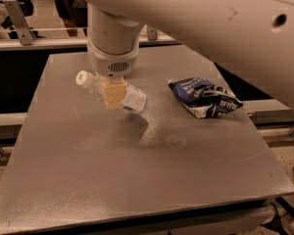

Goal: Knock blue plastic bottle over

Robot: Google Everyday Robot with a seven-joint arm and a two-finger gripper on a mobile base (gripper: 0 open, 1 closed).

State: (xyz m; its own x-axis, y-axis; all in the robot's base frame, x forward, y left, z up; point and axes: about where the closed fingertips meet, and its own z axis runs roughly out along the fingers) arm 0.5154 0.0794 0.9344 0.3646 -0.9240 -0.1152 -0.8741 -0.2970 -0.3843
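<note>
A pale yellow finger (115, 89) of the two-finger gripper (114, 94) lies across the middle of the blue plastic bottle (133, 100), a clear water bottle with a pale blue-and-white label. We cannot see the second finger behind it. The bottle hangs slanted with its shadow (137, 126) lying apart from it on the surface below, so we judge the fingers clamped on its body. Its white screw cap (82, 78) points toward 10 o'clock and its base toward 4 o'clock.

Above the fingers sits the round white wrist housing (112, 53), and the thick white arm (196, 18) runs off toward the right. Bottle and gripper are at about 11 o'clock from the middle of the grey metal table (137, 180), well inside its edges. A crumpled dark blue-and-white snack bag (206, 98) lies at about 2 o'clock from the middle, well apart from the bottle.

The bottle is already far from upright but, in our judgement, is not yet lying on the table. To finish well, we would lower it until its side meets the surface, then part the fingers gently. The base points toward the bag, so a release from height could send the bottle rolling that way. The fingers should also rise clear without dragging the bottle.
</note>
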